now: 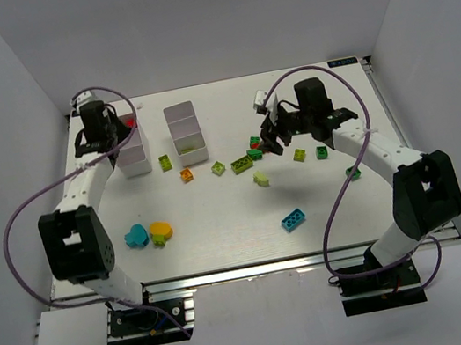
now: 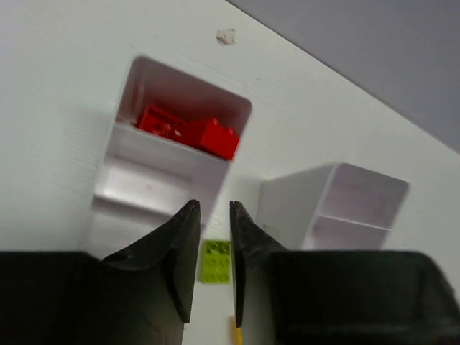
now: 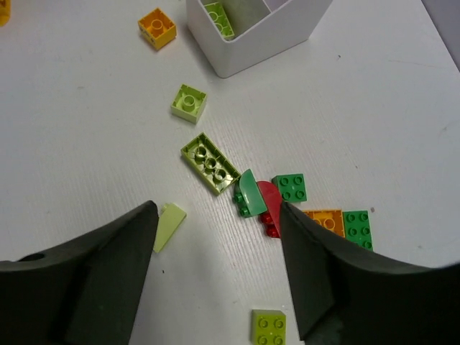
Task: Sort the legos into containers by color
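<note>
Our right tool (image 3: 215, 210) gapes empty over the red lego (image 3: 269, 207) at mid-frame, which touches a green lego (image 3: 249, 192); we risk pinching both colors together; our left tool (image 2: 214, 215), slightly open and empty, hovers above the containers (image 2: 162, 153).

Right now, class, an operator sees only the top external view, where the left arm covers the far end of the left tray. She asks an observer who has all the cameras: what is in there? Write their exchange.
Observer: Red bricks, lying in the far compartment of the left tray.
Operator: Are the left fingers holding anything?
Observer: No. The left fingers are slightly open, with nothing between them.
Operator: What lies by the right fingers?
Observer: The right fingers stand open above the table. By one tip a red piece lies against a dark green curved piece.
</note>
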`<state>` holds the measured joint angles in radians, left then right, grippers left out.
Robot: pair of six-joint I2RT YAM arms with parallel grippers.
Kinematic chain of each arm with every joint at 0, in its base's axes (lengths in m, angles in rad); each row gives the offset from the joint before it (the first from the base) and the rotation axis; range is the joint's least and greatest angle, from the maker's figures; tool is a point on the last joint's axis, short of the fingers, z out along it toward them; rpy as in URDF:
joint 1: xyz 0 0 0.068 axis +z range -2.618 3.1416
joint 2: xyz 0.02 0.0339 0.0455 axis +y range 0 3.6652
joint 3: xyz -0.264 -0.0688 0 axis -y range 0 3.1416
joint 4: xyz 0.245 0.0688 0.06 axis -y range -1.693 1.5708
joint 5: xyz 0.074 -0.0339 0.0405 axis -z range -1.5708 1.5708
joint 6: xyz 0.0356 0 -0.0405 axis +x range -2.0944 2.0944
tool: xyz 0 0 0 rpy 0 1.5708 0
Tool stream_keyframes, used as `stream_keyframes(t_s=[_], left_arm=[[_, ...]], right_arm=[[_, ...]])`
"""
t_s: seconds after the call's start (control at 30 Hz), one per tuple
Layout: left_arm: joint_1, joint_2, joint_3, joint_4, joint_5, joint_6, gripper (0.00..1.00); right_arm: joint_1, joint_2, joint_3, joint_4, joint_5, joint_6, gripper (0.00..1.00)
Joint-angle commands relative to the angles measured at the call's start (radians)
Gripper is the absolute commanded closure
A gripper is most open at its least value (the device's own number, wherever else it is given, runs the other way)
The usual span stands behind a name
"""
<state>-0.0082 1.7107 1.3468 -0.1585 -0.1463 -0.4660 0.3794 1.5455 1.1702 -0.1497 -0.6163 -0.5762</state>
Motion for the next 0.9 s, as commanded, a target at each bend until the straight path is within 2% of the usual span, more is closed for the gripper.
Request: stream_keyframes(t_s=[0.0, 0.1, 0.2, 0.23, 0.27, 0.3, 0.33, 0.4, 0.5, 0.57, 0.63, 0.7, 0.87], left_arm=[[0.007, -0.205, -0.132, 0.071, 0.182, -0.069, 0.63], [0.007, -0.313, -0.25, 0.082, 0.229, -0.111, 0.31], [0.007, -0.428, -0.353, 0.074, 0.222, -0.117, 0.19], [0.007, -0.457, -0.376, 0.071, 0.206, -0.126, 0.1], [0.007, -0.486, -0.412, 0.063, 0.188, -0.134, 0.05], [0.007, -0.512, -0.431, 0.057, 0.171, -0.144, 0.02], [0.007, -0.564, -0.445, 0.044, 0.153, -0.16, 0.02], [0.007, -0.614, -0.487, 0.033, 0.12, -0.171, 0.02], [0.007, -0.686, -0.532, 0.002, 0.143, -0.172, 0.02], [0.007, -0.718, -0.552, -0.018, 0.198, -0.181, 0.02], [0.007, -0.741, -0.59, -0.033, 0.235, -0.201, 0.02], [0.007, -0.779, -0.62, -0.027, 0.292, -0.227, 0.04], [0.007, -0.867, -0.701, -0.033, 0.338, -0.255, 0.04]], right_arm=[[-0.005, 0.027, 0.074, -0.053, -0.063, -0.088, 0.25], [-0.007, 0.053, 0.111, -0.116, -0.112, -0.21, 0.19], [-0.007, 0.073, 0.137, -0.157, -0.155, -0.36, 0.18], [-0.007, 0.077, 0.135, -0.162, -0.184, -0.407, 0.16], [-0.008, 0.077, 0.123, -0.166, -0.2, -0.463, 0.11], [-0.008, 0.082, 0.115, -0.174, -0.217, -0.526, 0.1], [-0.007, 0.085, 0.109, -0.178, -0.239, -0.628, 0.11], [-0.007, 0.112, 0.112, -0.204, -0.241, -0.698, 0.11], [-0.008, 0.195, 0.213, -0.244, -0.202, -0.666, 0.11], [-0.013, 0.252, 0.307, -0.36, -0.191, -0.724, 0.11], [-0.019, 0.326, 0.431, -0.549, -0.198, -0.81, 0.11], [-0.033, 0.382, 0.511, -0.707, -0.207, -0.988, 0.12], [-0.056, 0.482, 0.638, -0.824, -0.188, -1.163, 0.16]])
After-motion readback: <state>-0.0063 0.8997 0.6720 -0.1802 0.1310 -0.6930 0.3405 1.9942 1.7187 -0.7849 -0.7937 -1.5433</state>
